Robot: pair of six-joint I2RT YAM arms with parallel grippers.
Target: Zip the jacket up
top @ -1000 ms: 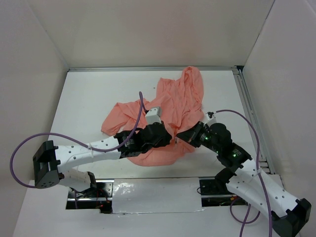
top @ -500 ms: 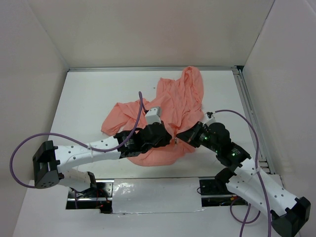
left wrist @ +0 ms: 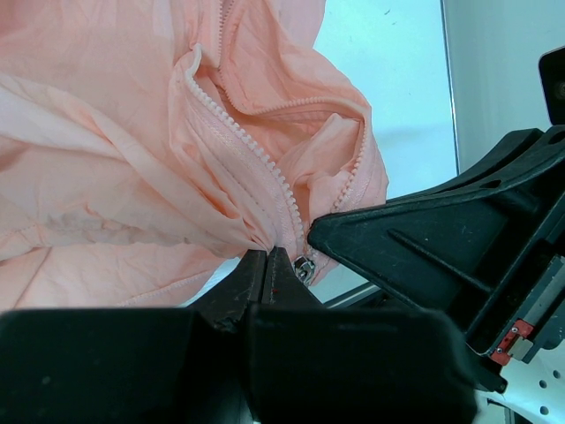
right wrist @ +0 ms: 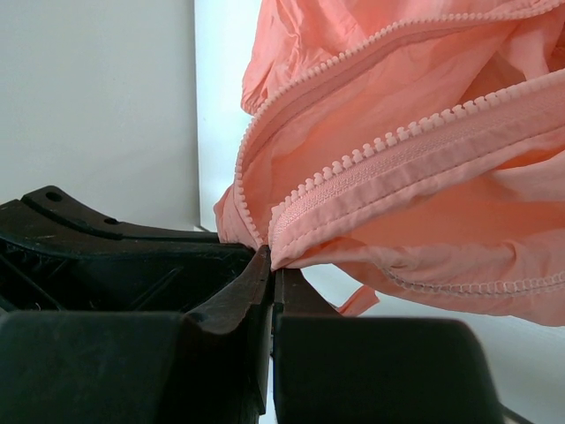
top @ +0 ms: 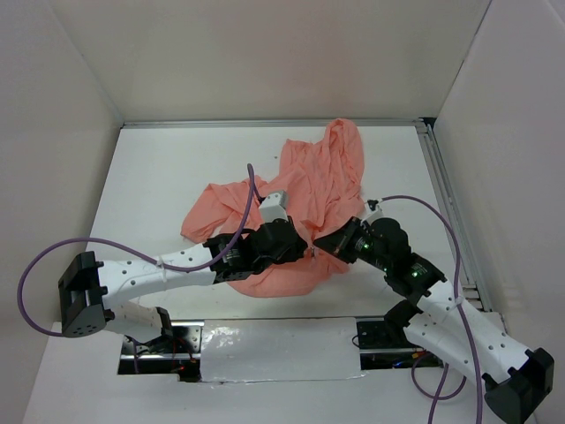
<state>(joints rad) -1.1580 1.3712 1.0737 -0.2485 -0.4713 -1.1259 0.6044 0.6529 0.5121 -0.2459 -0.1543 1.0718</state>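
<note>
From above, the salmon-pink jacket (top: 296, 199) lies crumpled on the white table (top: 168, 177). Most of its cloth spreads away beyond both hands toward the far wall. The left hand (top: 306, 251) and the right hand (top: 320, 246) meet tip to tip at the jacket's near edge, almost touching. That view is too small to show what either one grips. A purple cable (top: 252, 190) arches over the cloth behind the left hand.

The left wrist camera fills in the detail. The left hand (left wrist: 267, 259) is closed, its two black fingertips pressed together on a gathered fold of pink fabric at the low end of a row of zipper teeth (left wrist: 252, 146). A small metal zipper slider (left wrist: 304, 268) sits just to the right of those fingertips. Directly beyond the slider lies the black body of the right hand (left wrist: 424, 234). Whether that hand touches the slider cannot be told from here.

The right wrist camera shows the right hand (right wrist: 271, 263) closed too, pinching the end of a toothed zipper tape (right wrist: 397, 150) that runs up and to the right from its tips. A second row of teeth (right wrist: 353, 53) curves above it. The black left hand (right wrist: 115, 243) lies just to the left, close against the fingertips.
</note>
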